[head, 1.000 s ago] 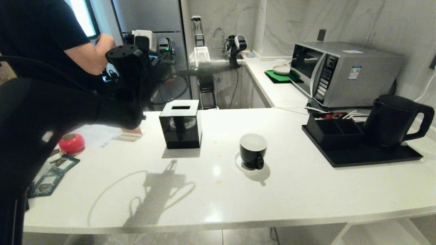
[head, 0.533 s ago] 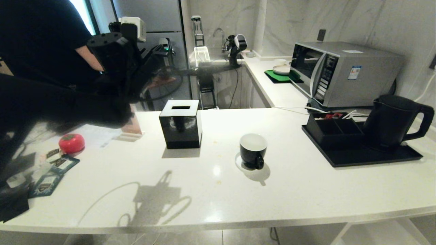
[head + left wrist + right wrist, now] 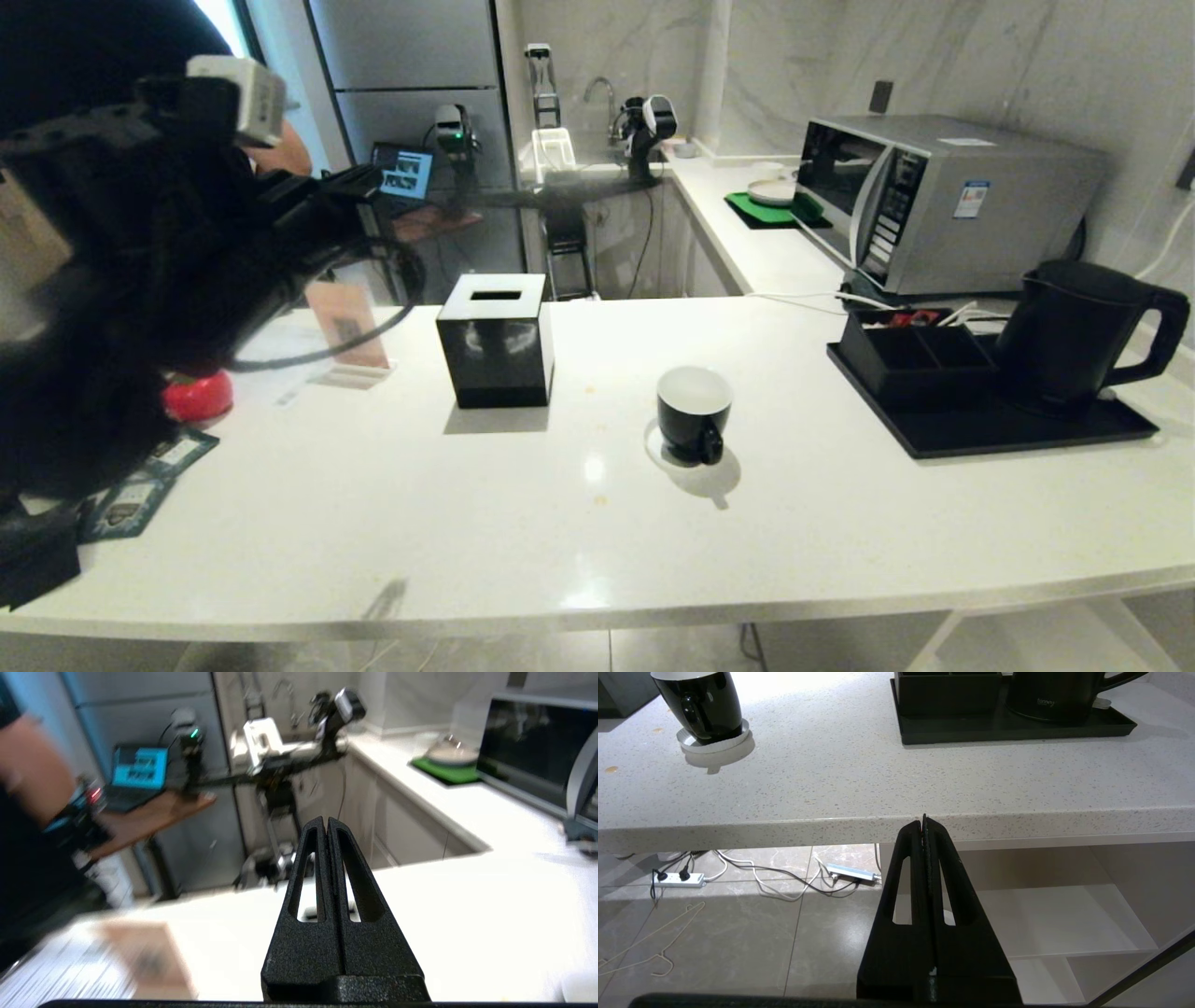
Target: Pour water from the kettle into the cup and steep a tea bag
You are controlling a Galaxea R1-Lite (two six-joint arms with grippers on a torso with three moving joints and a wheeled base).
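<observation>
Left gripper (image 3: 326, 821): fingers pressed flat together, nothing between them, raised above the counter (image 3: 840, 541) at about 9 o'clock in the head view, tip aimed toward 2 o'clock over the far kitchen. Arm a large dark mass filling that side, cable looping below it.

Right gripper (image 3: 923, 819): fingers fully together, empty, hanging below the counter's front edge, outside the head view.

Cup (image 3: 695, 413): upright near counter centre, white inside showing, ear handle turned toward 6 o'clock, standing on a pale coaster (image 3: 714, 742). Well apart from both grippers.

Kettle (image 3: 1083, 331): upright at 3 o'clock, on the black tray (image 3: 1018, 434), handle toward the right edge, spout toward the cup side. Black divided box (image 3: 910, 359) on the same tray, just beside the kettle at its 9 o'clock.

Tissue box (image 3: 496, 339): black cube at 10 o'clock from the cup, apart from it.

Tea bags (image 3: 140, 485): dark sachets lying flat at 8 o'clock near the counter edge, partly hidden by the arm. Red tomato-shaped object (image 3: 198, 396) just beyond them; small card stand (image 3: 347, 331) at its 2 o'clock.

Microwave (image 3: 943, 201) at 1 o'clock behind the tray. Person's arm (image 3: 32, 779) in a dark sleeve at 10 o'clock beyond the counter.
</observation>
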